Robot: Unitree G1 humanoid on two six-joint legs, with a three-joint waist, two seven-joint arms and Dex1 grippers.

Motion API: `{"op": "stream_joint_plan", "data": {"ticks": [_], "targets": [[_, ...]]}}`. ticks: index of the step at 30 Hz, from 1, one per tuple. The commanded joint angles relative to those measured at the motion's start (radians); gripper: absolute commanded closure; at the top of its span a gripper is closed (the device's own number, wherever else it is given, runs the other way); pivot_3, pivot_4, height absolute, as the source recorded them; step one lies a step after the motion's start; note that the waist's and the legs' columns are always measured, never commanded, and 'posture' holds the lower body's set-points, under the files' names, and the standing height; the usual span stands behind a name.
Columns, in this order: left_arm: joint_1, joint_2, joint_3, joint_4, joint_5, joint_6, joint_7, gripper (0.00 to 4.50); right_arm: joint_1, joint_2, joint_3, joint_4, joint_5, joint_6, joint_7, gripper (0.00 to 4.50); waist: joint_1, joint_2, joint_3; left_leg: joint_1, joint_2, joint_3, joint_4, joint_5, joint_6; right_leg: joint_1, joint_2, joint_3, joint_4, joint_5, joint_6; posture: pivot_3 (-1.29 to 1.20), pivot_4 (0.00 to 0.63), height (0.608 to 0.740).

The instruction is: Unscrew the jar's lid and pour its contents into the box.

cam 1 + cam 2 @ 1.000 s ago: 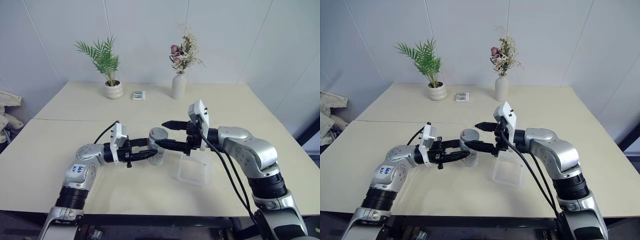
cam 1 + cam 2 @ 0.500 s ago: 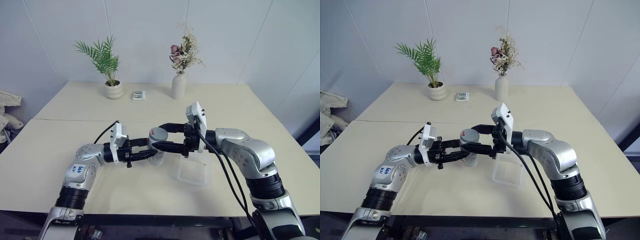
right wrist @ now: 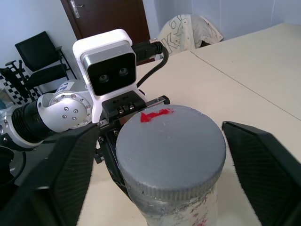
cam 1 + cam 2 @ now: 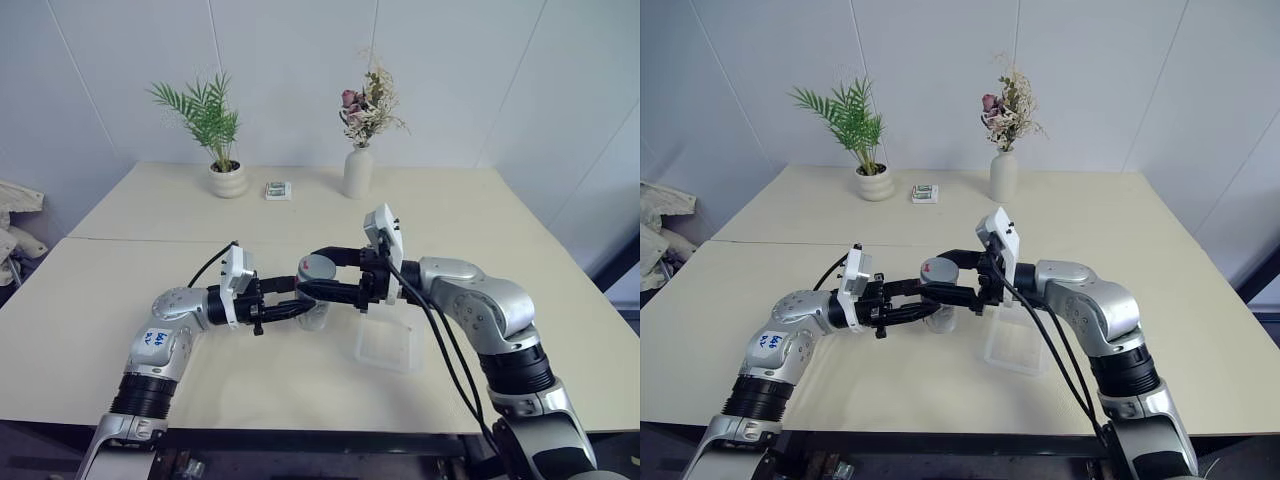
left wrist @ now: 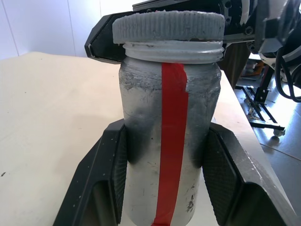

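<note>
I count one jar, one lid and one box on the desk. The jar is a dull silver cylinder with a red stripe; its ribbed grey lid is still on. My left gripper has its jaws clenched on the jar's body, just beside the clear, shallow box. My right gripper has its jaws spread either side of the lid, not touching it.
</note>
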Motion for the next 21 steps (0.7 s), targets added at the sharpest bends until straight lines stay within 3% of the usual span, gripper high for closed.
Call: {"op": "stream_joint_plan", "data": {"ticks": [1, 3, 11, 16, 21], "targets": [[-0.010, 0.004, 0.009, -0.035, -0.007, -0.014, -0.004, 2.61, -0.026, 0.013, -0.029, -0.016, 0.029, -0.011, 0.003, 1.34, 0.000, 0.000, 0.000, 0.000, 0.000, 0.000, 0.000, 0.000, 0.000, 0.000, 0.000, 0.000, 0.000, 0.000, 0.000, 0.00, 0.150, 0.740], [-0.010, 0.004, 0.008, -0.035, -0.007, -0.014, -0.004, 2.61, -0.026, 0.016, -0.030, -0.015, 0.031, -0.010, 0.004, 1.96, 0.000, 0.000, 0.000, 0.000, 0.000, 0.000, 0.000, 0.000, 0.000, 0.000, 0.000, 0.000, 0.000, 0.000, 0.000, 0.00, 0.150, 0.740], [-0.001, 0.006, 0.010, -0.040, -0.007, -0.013, -0.006, 2.61, -0.021, 0.028, -0.053, -0.047, 0.094, 0.029, 0.009, 1.98, 0.000, 0.000, 0.000, 0.000, 0.000, 0.000, 0.000, 0.000, 0.000, 0.000, 0.000, 0.000, 0.000, 0.000, 0.000, 0.00, 0.150, 0.740], [0.013, 0.009, 0.008, -0.047, -0.004, -0.014, -0.006, 2.61, -0.052, 0.081, -0.168, -0.064, 0.244, 0.083, -0.045, 1.98, -0.001, 0.000, 0.000, 0.000, 0.000, 0.000, 0.000, 0.000, 0.000, 0.000, 0.000, 0.000, 0.000, 0.000, 0.000, 0.00, 0.150, 0.740], [0.029, 0.015, 0.018, -0.068, -0.011, -0.009, 0.006, 2.61, -0.019, -0.009, -0.279, -0.062, 0.223, 0.040, -0.109, 1.98, 0.004, 0.000, 0.000, 0.000, 0.000, 0.000, 0.000, 0.000, 0.000, 0.000, 0.000, 0.000, 0.000, 0.000, 0.000, 0.00, 0.150, 0.740]]}}
